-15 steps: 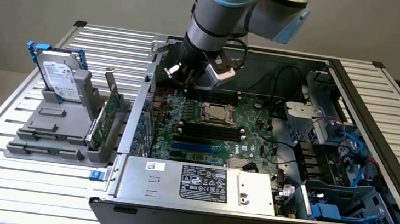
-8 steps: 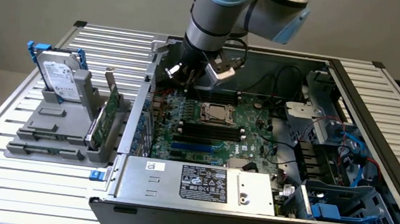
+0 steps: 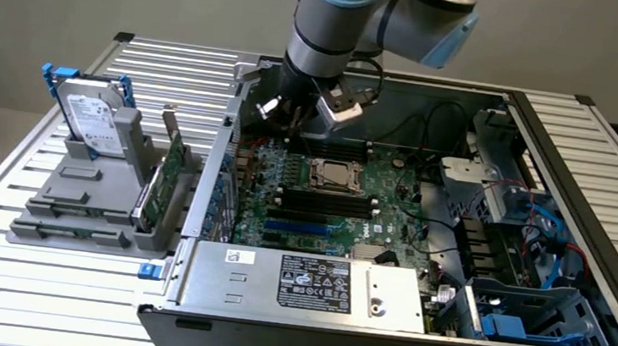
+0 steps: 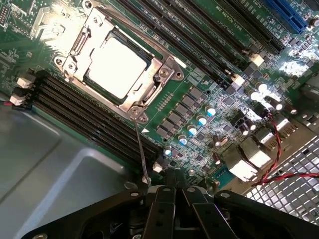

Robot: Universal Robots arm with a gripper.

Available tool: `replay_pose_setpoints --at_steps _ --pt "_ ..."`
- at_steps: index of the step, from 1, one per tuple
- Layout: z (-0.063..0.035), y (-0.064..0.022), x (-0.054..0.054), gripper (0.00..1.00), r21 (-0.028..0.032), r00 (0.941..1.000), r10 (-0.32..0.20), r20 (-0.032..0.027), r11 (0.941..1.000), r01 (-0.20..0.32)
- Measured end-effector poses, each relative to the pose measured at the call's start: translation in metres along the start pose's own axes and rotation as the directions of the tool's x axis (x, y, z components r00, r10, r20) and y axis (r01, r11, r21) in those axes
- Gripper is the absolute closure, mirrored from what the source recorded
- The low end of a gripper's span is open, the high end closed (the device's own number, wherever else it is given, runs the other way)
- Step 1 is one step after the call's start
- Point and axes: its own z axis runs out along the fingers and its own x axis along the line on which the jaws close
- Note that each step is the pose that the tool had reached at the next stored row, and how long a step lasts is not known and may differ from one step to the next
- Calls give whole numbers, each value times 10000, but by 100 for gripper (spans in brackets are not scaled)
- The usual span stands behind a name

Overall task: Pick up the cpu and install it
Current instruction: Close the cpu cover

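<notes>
A worktop (image 3: 26,282) of ribbed aluminium slats is being occupied by an open computer case (image 3: 578,207), which is being viewed from above against a plain grey wall. Inside the case a green motherboard (image 3: 397,207) is being shown lying flat, and a silver power supply (image 3: 310,284) with a black label is being carried along the case's near edge. The cpu (image 4: 117,67) is being held in the middle of the board, its pale metal top being lit brightly and being bordered on all sides by the socket frame (image 4: 164,74) of grey metal. Black memory slots (image 4: 89,119) are being seen running just beside the frame, and a thin metal rod (image 4: 141,149) is being seen reaching from the frame's corner towards the claw (image 4: 174,174). The claw is being kept clenched with nothing between its fingers, and it is being hung by the blue-and-grey arm (image 3: 335,23) above the board, near the cpu but apart from it. Towards the exterior view's left, outside the case, a hard drive (image 3: 93,122) with a blue bracket is being stood upright in a grey holder (image 3: 79,202). Red and black wires (image 4: 276,159) are being draped across the board's edge.
</notes>
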Motion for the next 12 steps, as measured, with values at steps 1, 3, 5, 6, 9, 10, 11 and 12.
replay_pose_setpoints --at_steps 1,3,5,6,9,10,11,12 --pt "-5 -2 0 89 -6 10000 39 -36 10000 -39" --pt "-21 -9 -1 89 -25 9998 120 -125 9999 -120" --pt "-56 -22 -1 89 -57 9993 249 -295 9997 -251" --pt "-71 -28 -1 89 -75 9986 320 -416 9994 -324" --pt "-78 -31 -1 89 -105 9981 362 -493 9993 -368" --pt "-80 -31 -1 89 -116 9980 370 -512 9992 -377" --pt "-81 -31 0 89 -126 9979 374 -530 9992 -382" --pt "-81 -32 0 89 -135 9978 378 -548 9992 -385"
